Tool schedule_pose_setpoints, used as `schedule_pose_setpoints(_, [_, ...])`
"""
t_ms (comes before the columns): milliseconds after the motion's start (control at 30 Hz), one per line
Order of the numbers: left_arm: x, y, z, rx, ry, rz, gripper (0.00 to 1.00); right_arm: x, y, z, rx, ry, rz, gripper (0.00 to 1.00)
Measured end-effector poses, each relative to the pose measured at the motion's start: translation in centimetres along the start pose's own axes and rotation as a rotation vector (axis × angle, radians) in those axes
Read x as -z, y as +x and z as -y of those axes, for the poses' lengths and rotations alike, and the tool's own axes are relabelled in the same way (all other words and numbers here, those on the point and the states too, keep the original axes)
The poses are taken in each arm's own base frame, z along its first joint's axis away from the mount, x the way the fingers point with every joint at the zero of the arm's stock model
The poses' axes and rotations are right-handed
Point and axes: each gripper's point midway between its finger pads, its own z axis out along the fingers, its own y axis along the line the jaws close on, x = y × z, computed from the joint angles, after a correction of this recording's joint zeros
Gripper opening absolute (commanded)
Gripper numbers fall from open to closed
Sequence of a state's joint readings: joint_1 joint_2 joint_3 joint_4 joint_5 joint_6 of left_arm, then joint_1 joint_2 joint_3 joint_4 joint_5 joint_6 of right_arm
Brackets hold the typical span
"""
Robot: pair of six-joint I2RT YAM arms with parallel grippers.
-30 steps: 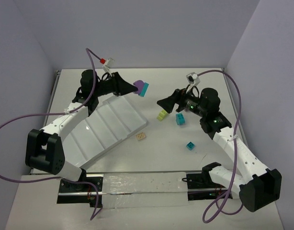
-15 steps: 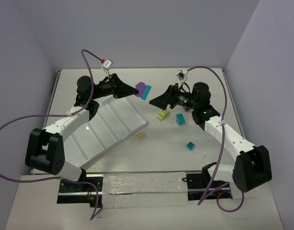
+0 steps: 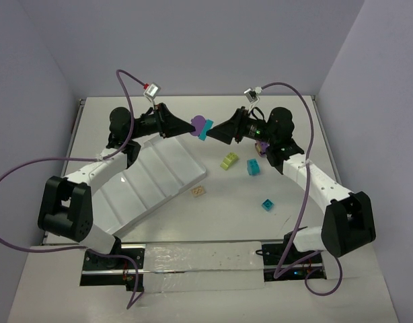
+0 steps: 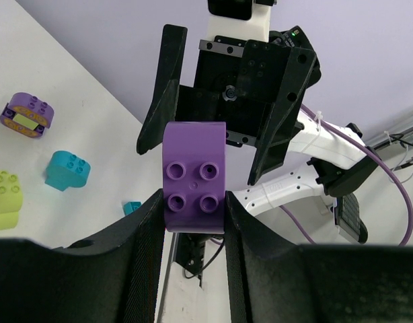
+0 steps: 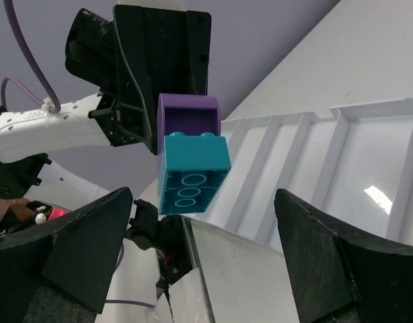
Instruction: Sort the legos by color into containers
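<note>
My left gripper (image 3: 192, 126) is shut on a purple lego (image 3: 199, 123), held in the air past the far end of the white tray (image 3: 153, 182). A teal lego (image 3: 205, 130) is stuck to the purple one. In the left wrist view the purple lego (image 4: 194, 178) sits between my fingers and hides the teal one. My right gripper (image 3: 217, 132) is open, pointing at the pair from the right. In the right wrist view the teal lego (image 5: 193, 171) hangs under the purple lego (image 5: 188, 118), ahead of my wide-apart right gripper (image 5: 206, 235) and clear of both fingers.
On the table lie a lime lego (image 3: 229, 161), a teal lego (image 3: 253, 167), a small teal lego (image 3: 267, 204) and a beige lego (image 3: 198, 192). A purple lego (image 4: 26, 114) lies under the right arm. The tray's compartments (image 5: 314, 168) hold nothing.
The right arm has swung left and up, bringing its open gripper close to the brick pair. The left gripper has shifted slightly right with the bricks still in it.
</note>
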State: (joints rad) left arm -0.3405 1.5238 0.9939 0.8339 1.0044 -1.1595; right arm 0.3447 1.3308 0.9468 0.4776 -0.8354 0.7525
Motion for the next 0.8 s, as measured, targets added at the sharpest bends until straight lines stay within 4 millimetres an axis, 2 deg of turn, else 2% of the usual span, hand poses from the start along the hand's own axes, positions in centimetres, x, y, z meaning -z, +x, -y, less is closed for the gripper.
schedule_pose_setpoints(100, [0.0,0.0,-0.1,0.008,0.000,-0.001,0.00,-0.2,-0.1,0.0,-0.009,-0.007,-0.002,0.86])
schedule_pose_setpoints(167, [0.0,0.0,-0.1,0.006,0.003,-0.001,0.00,-0.4,-0.3,0.0,-0.012,-0.015,-0.001,0.75])
schedule_pose_setpoints(333, [-0.1,0.0,0.0,0.001,0.009,0.000,0.00,-1.0,-0.5,0.1,-0.034,-0.039,-0.001,0.62])
schedule_pose_setpoints(400, [-0.1,0.0,0.0,0.000,0.011,0.000,0.00,-1.2,-0.4,0.1,-0.041,-0.049,-0.004,0.54])
schedule_pose_setpoints(567, [-0.1,0.0,-0.1,0.000,0.012,-0.002,0.00,-1.3,-0.5,-0.4,-0.043,-0.071,-0.008,0.54])
schedule_pose_setpoints(633, [-0.1,0.0,-0.1,-0.003,0.014,-0.003,0.00,-1.3,-0.4,-0.5,-0.042,-0.074,-0.010,0.50])
schedule_pose_setpoints(667, [-0.1,0.1,-0.1,-0.003,0.014,-0.004,0.00,-1.3,-0.4,-0.5,-0.042,-0.074,-0.010,0.46])
schedule_pose_setpoints(733, [-0.1,0.1,-0.1,-0.006,0.015,-0.006,0.00,-1.3,-0.4,-0.5,-0.042,-0.075,-0.012,0.23])
schedule_pose_setpoints(800, [0.0,0.3,-0.1,-0.017,0.019,-0.015,0.00,-1.3,-0.4,-0.6,-0.053,-0.075,-0.013,0.07])
